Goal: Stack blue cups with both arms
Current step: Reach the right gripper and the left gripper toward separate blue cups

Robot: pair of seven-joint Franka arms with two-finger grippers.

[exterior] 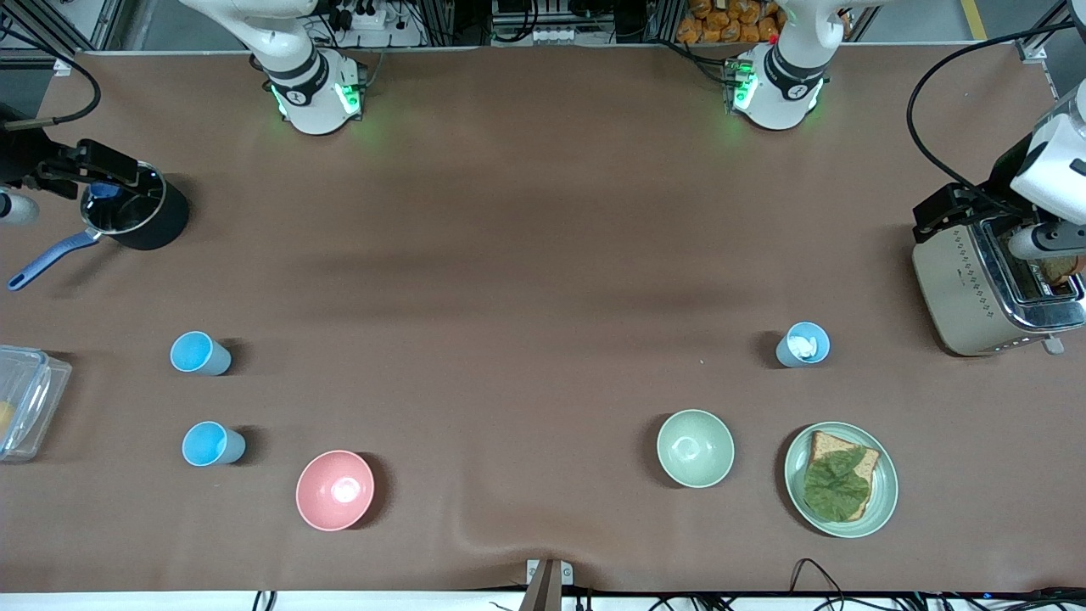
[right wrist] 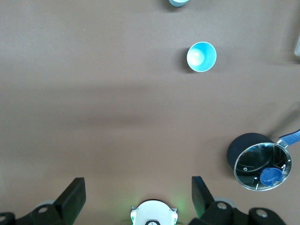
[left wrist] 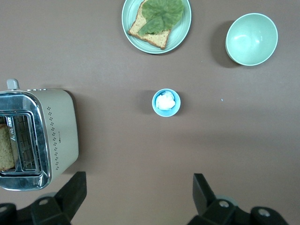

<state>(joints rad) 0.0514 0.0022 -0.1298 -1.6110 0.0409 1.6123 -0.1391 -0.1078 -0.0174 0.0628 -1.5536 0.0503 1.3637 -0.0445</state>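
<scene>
Flanking blue cups point(exterior: 200, 353): pink bowl point(exterior: 334, 490), saucepan point(exterior: 136, 212)

white arms point(exterior: 776, 81), black bands, green base lights.

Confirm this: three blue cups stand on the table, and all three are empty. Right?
Not quite. Three blue cups stand there, but the cup beside the toaster holds something white, as the left wrist view shows. The other two cups, toward the right arm's end, look empty in the front view.
</scene>
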